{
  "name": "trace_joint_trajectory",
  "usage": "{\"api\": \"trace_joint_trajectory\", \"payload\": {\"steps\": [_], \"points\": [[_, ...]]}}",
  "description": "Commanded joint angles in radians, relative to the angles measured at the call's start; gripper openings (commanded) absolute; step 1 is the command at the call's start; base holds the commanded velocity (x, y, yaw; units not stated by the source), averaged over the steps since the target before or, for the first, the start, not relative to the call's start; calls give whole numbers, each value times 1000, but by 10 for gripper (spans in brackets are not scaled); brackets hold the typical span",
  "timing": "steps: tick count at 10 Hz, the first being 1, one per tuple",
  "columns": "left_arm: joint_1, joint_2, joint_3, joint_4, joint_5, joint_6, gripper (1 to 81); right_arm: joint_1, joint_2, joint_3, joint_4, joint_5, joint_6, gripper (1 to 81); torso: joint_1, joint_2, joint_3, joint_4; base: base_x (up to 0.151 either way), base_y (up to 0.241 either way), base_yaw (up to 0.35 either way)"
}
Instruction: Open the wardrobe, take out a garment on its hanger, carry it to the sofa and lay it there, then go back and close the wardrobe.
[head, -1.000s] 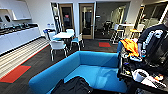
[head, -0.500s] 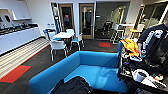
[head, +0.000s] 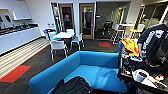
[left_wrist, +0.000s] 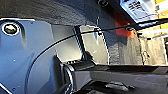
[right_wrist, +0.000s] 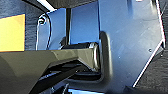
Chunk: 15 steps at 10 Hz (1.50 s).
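Bright-blue upholstered sofa (head: 100, 71): one
Crumpled black garment (head: 73, 86) on sofa's near seat edge: one
Red floor mats beyond sofa: two (head: 15, 73), (head: 104, 44)
White table (head: 63, 35) behind sofa: one

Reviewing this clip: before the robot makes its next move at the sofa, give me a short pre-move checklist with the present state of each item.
1. Black garment lies on the sofa seat: ok; it rests at the near seat edge.
2. Hanger with the coat: cannot tell.
3. Sofa seat beyond the coat free of other things: ok.
4. Person close at the sofa's right end, beside a loaded cart: not ok for a wide turn.
5. Grippers released: ok.
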Motion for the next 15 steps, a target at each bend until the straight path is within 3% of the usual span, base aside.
{"api": "trace_joint_trajectory", "payload": {"steps": [1, 15], "points": [[-40, -15, -1, 11, 16, -1, 811, 25, 9, 0, -6, -59, -4, 811, 0, 0, 0, 0, 0, 0, 111], [-41, -7, -19, 11, 22, 1, 811, 30, 42, -49, -7, -66, -4, 811, 0, 0, 0, 0, 0, 0, 125]]}}
